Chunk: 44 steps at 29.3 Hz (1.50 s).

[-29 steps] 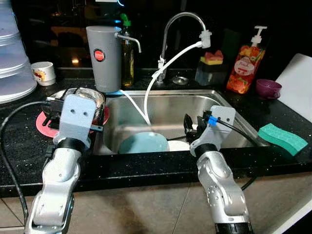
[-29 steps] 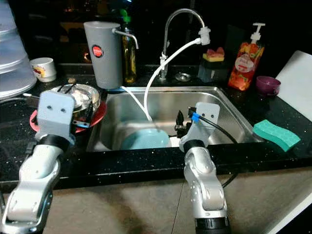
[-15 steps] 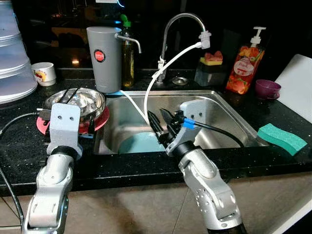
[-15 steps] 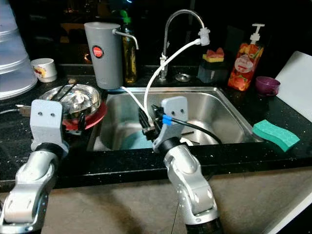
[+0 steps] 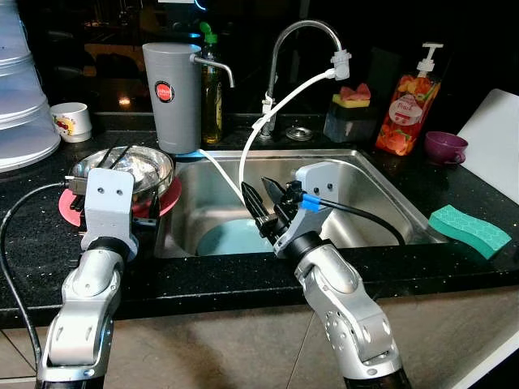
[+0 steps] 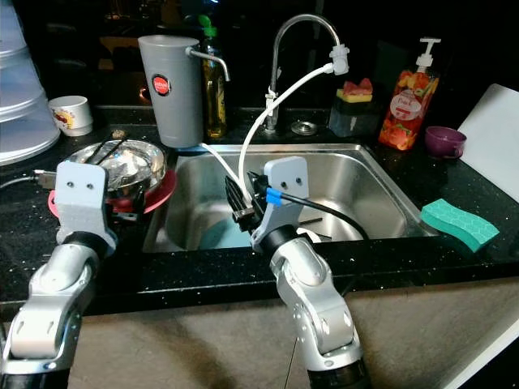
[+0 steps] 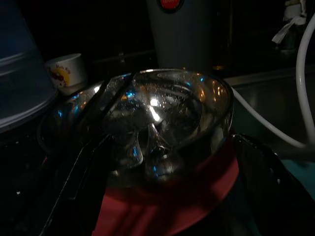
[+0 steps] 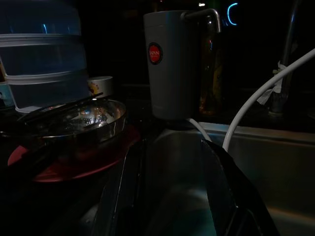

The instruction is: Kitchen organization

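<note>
Sitting on a red plate (image 5: 166, 197) at the 9 o'clock side of the sink (image 5: 381, 207), the shiny steel bowl (image 5: 138, 168) holds a pair of dark utensils laid across its rim, and its round polished wall throws back small glints in the left wrist view. A pale blue-green plate (image 5: 231, 239) lies flat on the sink floor, partly hidden behind the right gripper (image 5: 265, 204).

Compared with a second ago, the right arm has swung from the 3 o'clock part of the basin toward the middle and now points at about 10 o'clock, toward the bowl; over the last half second it has barely shifted. The left arm has drawn back from the bowl, so more of the bowl's rim shows above its grey wrist plate.

The right gripper hangs over the basin with its two long black fingers (image 8: 221, 182) spread well apart and nothing between them. The left gripper (image 7: 162, 162) is held low at the counter edge, at the bowl's 6 o'clock, its fingers (image 7: 74, 187) wide apart on either side of the bowl and plate, gripping nothing. Both silver forearms rise from below the black speckled counter (image 5: 243, 279).

A white hose (image 5: 276, 109) curves from the chrome tap (image 5: 296, 49) down into the sink. A grey cylindrical dispenser (image 5: 172, 97) stands at 12 o'clock of the bowl, and a green sponge (image 5: 470, 229) lies on the counter at the sink's 3 o'clock.
</note>
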### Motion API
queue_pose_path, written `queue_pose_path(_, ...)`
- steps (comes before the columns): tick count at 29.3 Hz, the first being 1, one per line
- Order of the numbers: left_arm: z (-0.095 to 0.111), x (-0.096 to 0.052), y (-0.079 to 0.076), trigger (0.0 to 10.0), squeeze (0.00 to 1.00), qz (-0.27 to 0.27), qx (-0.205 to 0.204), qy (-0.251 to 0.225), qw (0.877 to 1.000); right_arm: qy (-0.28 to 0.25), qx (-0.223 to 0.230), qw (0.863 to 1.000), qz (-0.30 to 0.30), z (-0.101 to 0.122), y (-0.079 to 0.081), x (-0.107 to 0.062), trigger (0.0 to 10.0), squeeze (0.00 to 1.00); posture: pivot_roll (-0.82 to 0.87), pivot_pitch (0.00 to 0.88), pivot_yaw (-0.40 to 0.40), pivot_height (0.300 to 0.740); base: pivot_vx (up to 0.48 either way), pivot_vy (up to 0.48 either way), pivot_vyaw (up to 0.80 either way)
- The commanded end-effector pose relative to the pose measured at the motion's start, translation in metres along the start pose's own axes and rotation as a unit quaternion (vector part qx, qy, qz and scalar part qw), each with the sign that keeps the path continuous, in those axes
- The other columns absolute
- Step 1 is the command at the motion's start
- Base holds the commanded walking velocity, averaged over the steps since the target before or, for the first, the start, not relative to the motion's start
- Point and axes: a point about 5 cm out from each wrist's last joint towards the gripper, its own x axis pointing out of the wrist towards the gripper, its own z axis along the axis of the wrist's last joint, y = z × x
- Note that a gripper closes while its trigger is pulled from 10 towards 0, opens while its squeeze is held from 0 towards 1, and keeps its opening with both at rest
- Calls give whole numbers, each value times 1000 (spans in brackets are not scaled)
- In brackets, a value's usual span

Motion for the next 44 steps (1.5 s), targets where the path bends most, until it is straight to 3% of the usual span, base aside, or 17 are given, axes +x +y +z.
queue_pose_path(1, 0, 2, 0, 10000, 0, -4, 2, -1, 1000, -3, 4, 1000, 1, 1, 2, -2, 10000, 0, 180, 119, -56, 740, 0, 0, 0)
queue_pose_path(4, 1, 4, 1, 10000, 0, -3, 1, -2, 1000, -2, 6, 1000, 2, 1, 3, -2, 10000, 0, 180, 119, -56, 740, 0, 0, 0)
queue_pose_path(5, 1, 5, 2, 8471, 0, -2, 1, -3, 1000, -1, 7, 1000, 3, 1, 3, -2, 10000, 0, 180, 123, -62, 740, 0, 0, 0)
queue_pose_path(6, 1, 5, 2, 8471, 0, -2, 0, -4, 1000, -1, 7, 1000, 3, 1, 3, -2, 10000, 0, 180, 123, -62, 740, 0, 0, 0)
queue_pose_path(7, 1, 6, 3, 7686, 0, 0, 0, -4, 1000, 0, 7, 1000, 4, 0, 3, -2, 10000, 0, 180, 123, -62, 740, 0, 0, 0)
queue_pose_path(9, 1, 7, 3, 5059, 0, 2, -1, -4, 1000, 0, 6, 1000, 4, 1, 2, -2, 10000, 0, 177, 124, -64, 740, 0, 0, 0)
queue_pose_path(13, 0, 7, 3, 3922, 0, 3, -2, -5, 1000, 0, 5, 1000, 1, 1, 1, -2, 10000, 0, 175, 125, -68, 740, 0, 0, 0)
queue_pose_path(15, 0, 7, 4, 0, 0, 5, -2, -5, 1000, 0, 6, 1000, 1, 1, 0, -3, 10000, 0, 180, 119, -70, 740, 0, 0, 0)
queue_pose_path(27, 6, 8, 5, 0, 0, 13, 8, -28, 999, 0, 6, 1000, 7, 1, 1, -1, 10000, 0, 176, 103, -81, 740, 0, 0, 0)
queue_pose_path(28, 7, 8, 4, 1412, 0, 12, 13, -33, 999, 0, 6, 1000, 7, 1, 1, -1, 10000, 0, 176, 103, -81, 740, 0, 0, 0)
queue_pose_path(29, 7, 8, 4, 1412, 0, 12, 13, -33, 999, 0, 6, 1000, 7, 1, 1, -1, 10000, 0, 176, 103, -81, 740, 0, 0, 0)
queue_pose_path(30, 9, 9, 3, 10000, 0, 14, 20, -39, 999, 0, 6, 1000, 6, 1, 1, -2, 10000, 0, 175, 105, -82, 740, 0, 0, 0)
queue_pose_path(44, 36, 10, -2, 10000, 0, 10, 43, -102, 994, 1, 14, 1000, -1, 0, 2, -3, 10000, 0, 177, 116, -77, 740, 0, 0, 0)
